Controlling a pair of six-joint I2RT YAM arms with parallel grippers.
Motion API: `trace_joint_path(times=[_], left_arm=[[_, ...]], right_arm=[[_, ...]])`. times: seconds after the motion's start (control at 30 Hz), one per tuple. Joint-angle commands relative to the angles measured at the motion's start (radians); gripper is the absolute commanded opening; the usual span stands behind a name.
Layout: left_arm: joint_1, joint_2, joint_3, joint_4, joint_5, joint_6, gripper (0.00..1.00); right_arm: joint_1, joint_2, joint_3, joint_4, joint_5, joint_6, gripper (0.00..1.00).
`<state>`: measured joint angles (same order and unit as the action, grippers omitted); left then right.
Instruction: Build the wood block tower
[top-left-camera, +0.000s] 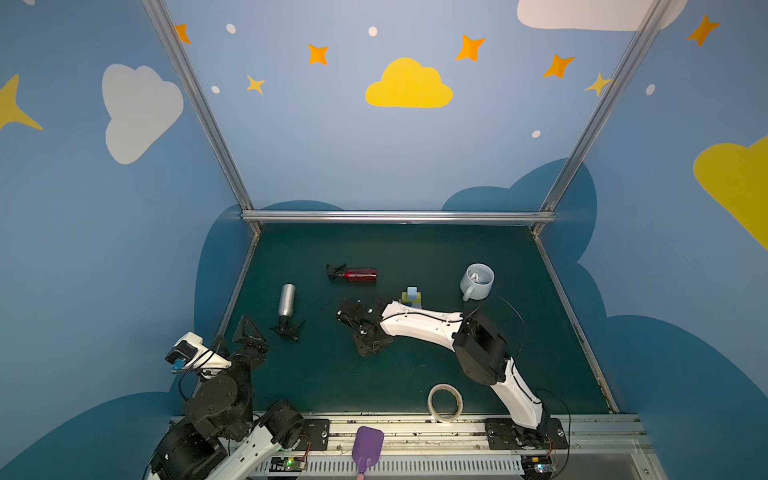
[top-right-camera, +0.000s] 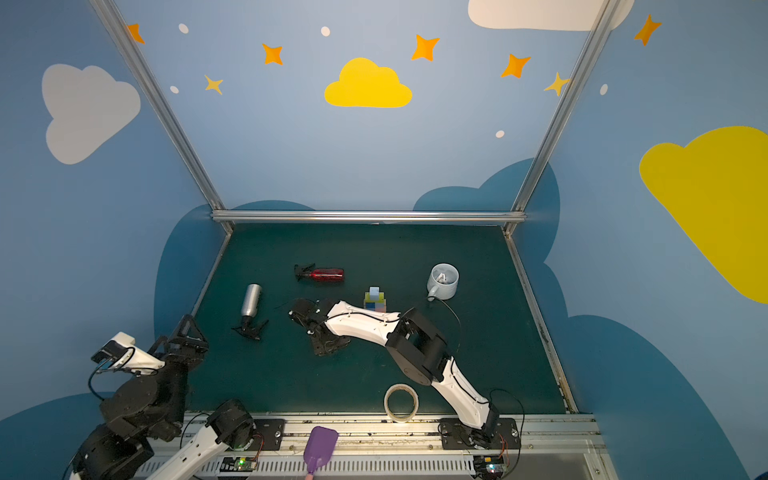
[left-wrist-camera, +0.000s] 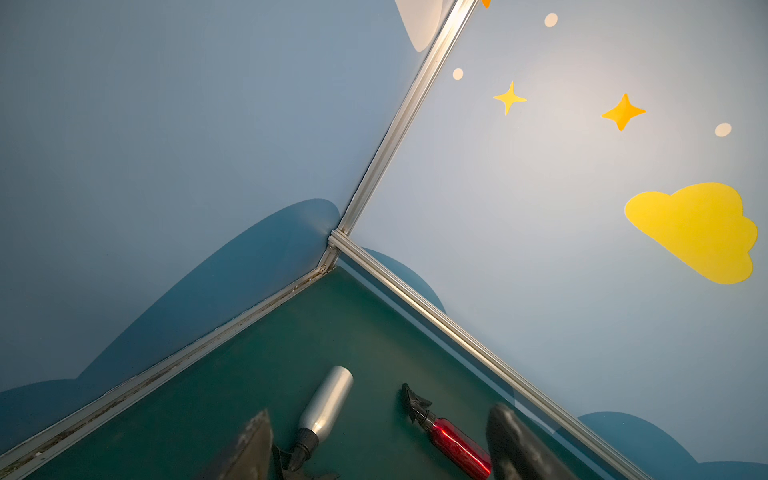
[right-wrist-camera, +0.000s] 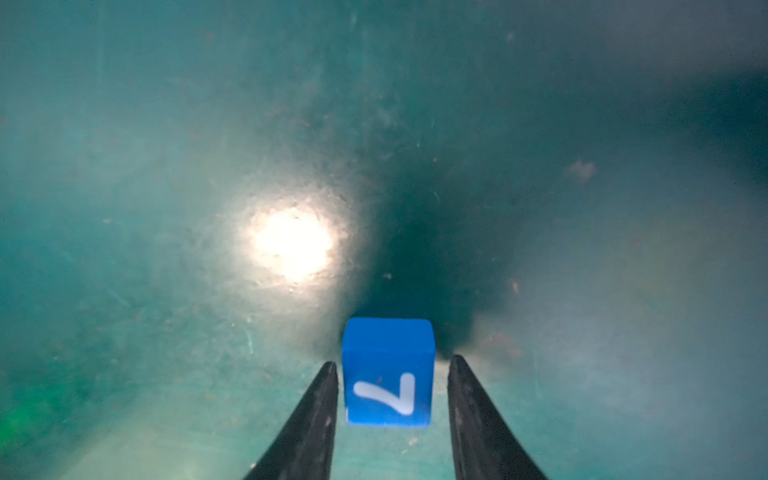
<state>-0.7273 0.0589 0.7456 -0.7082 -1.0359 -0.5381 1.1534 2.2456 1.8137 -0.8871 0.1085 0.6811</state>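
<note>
Narrowly, right pincer (right-wrist-camera: 392, 360) straddles blue "7" cube (right-wrist-camera: 388, 374); slim gaps both edges.

We were in a robot lab's test cell: aluminium frame posts (top-left-camera: 197, 104) held blue wall panels (top-left-camera: 374, 158) printed with clouds and stars, a dark green mat (top-left-camera: 415, 249) covered the bench, and the left arm (top-left-camera: 216, 399) and right arm (top-left-camera: 419, 324) stood bolted to a long metal rail (top-left-camera: 415, 428).
</note>
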Motion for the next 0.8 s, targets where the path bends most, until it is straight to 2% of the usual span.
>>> trace_joint_path(times=[0.0, 0.13, 0.77], left_arm=[[-0.006, -0.018, -0.002, -0.019, -0.02, 0.002, 0.8], [-0.009, -0.021, 0.0, -0.022, -0.025, 0.0, 0.8], [-0.026, -0.036, -0.001, -0.031, -0.039, -0.001, 0.8]], right_arm=[[-0.003, -0.044, 0.001, -0.003, 0.009, 0.009, 0.42], [-0.003, -0.041, 0.0, -0.003, 0.006, 0.009, 0.38], [-0.003, -0.026, 0.001, -0.004, -0.009, 0.009, 0.41]])
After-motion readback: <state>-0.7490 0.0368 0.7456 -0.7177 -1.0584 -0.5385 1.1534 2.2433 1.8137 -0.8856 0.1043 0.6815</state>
